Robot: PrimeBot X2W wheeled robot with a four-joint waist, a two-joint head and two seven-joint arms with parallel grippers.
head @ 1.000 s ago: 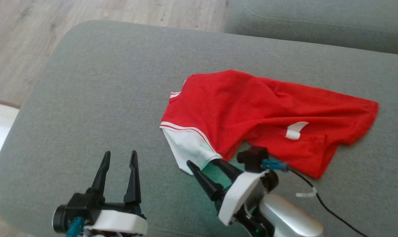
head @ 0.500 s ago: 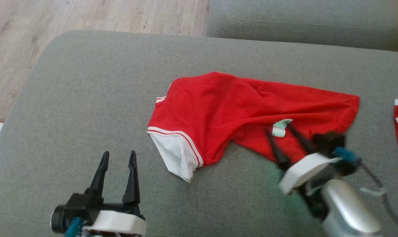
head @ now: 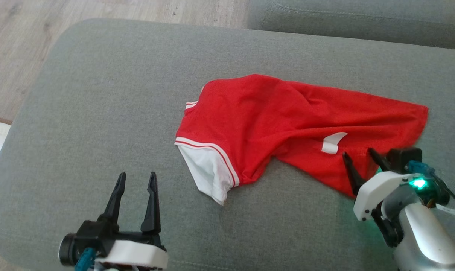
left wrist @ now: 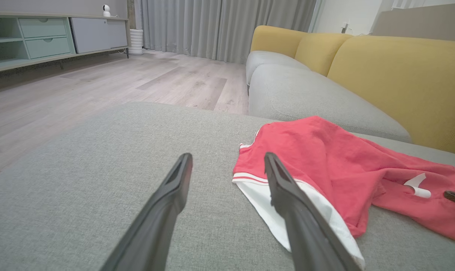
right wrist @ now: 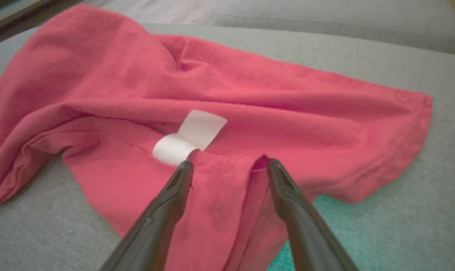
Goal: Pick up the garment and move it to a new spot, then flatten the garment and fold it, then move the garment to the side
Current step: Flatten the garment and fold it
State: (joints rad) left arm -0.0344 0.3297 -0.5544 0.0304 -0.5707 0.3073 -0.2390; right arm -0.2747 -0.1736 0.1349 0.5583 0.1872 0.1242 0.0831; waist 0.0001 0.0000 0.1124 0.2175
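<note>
The garment [head: 287, 124] is a red shirt with a white, red-striped sleeve and a white label, lying rumpled on a grey sofa cushion [head: 110, 94]; it also shows in the left wrist view [left wrist: 325, 165] and the right wrist view [right wrist: 219, 98]. My right gripper [head: 358, 155] stands open over the garment's near right edge, its fingers [right wrist: 174, 188] straddling a red fold just below the label [right wrist: 189, 137]. My left gripper [head: 137, 177] is open and empty over bare cushion, left of the white sleeve [left wrist: 272, 210].
Wooden floor [head: 20, 45] lies beyond the cushion's left edge. A second grey cushion [head: 362, 19] sits behind, with yellow backrests [left wrist: 396, 75] at the far right. A low cabinet [left wrist: 43, 37] and curtains stand across the room.
My right gripper has swung from the white sleeve to the garment's right near edge by the label, and its jaws have spread. The head camera has shifted. The left gripper has stayed put.
</note>
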